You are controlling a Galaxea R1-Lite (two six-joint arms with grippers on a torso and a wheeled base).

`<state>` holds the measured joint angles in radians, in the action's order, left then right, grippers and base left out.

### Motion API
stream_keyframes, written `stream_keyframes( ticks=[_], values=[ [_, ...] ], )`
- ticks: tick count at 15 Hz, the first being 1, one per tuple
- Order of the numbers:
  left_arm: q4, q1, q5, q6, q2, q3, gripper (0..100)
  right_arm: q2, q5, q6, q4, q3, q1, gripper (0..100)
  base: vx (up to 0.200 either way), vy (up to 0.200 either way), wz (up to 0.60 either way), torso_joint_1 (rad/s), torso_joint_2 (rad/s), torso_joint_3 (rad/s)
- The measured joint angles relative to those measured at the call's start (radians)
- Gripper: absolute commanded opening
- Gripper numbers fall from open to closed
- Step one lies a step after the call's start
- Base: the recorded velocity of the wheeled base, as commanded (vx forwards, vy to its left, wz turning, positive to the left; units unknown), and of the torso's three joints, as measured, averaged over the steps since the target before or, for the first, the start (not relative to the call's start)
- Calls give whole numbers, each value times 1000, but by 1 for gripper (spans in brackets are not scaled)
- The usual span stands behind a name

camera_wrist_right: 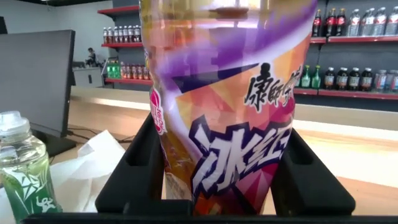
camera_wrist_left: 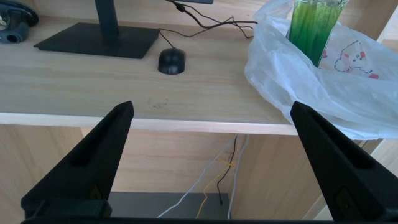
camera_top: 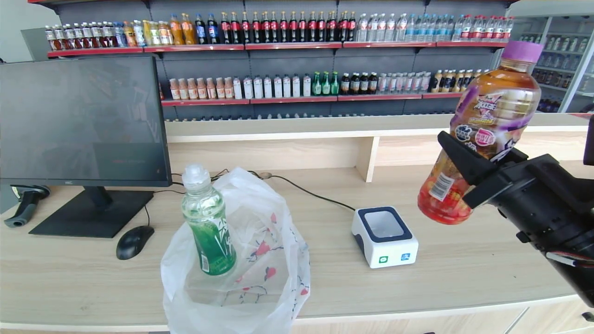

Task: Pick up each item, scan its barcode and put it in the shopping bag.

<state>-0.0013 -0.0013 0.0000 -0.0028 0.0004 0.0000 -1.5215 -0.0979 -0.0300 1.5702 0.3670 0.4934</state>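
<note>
My right gripper (camera_top: pixel 482 160) is shut on an orange-red drink bottle (camera_top: pixel 482 134) with a purple cap and purple label, held tilted in the air to the right of the white barcode scanner (camera_top: pixel 384 235). Its barcode faces down and left. In the right wrist view the bottle (camera_wrist_right: pixel 230 112) sits between the two black fingers (camera_wrist_right: pixel 134 168). A green-labelled bottle (camera_top: pixel 207 222) stands upright inside the clear plastic shopping bag (camera_top: pixel 260 278) near the counter's front edge. My left gripper (camera_wrist_left: pixel 211 162) hangs open a little higher than the counter's front edge, left of the bag (camera_wrist_left: pixel 311 81).
A monitor (camera_top: pixel 81 120) on its stand fills the counter's left side, with a black mouse (camera_top: pixel 133 241) in front and a handheld scanner (camera_top: pixel 25 204) at far left. A cable (camera_top: pixel 311 195) runs behind the scanner. Drink shelves (camera_top: pixel 297 46) line the back wall.
</note>
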Motion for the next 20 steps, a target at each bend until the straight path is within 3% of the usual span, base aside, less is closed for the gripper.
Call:
stream_keyframes(
  ticks=[5, 16, 20],
  values=[
    [0, -1, 0, 0, 0, 0, 100, -66, -32, 9, -1, 0, -89, 0, 0, 0, 0, 0, 0, 0],
    [0, 0, 0, 1, 0, 0, 100, -138, -30, 33, -1, 1, -125, 0, 0, 0, 0, 0, 0, 0],
    [0, 0, 0, 2, 0, 0, 100, -141, -30, 33, -3, 5, -127, 0, -150, 0, 0, 10, 5, 2]
  ],
)
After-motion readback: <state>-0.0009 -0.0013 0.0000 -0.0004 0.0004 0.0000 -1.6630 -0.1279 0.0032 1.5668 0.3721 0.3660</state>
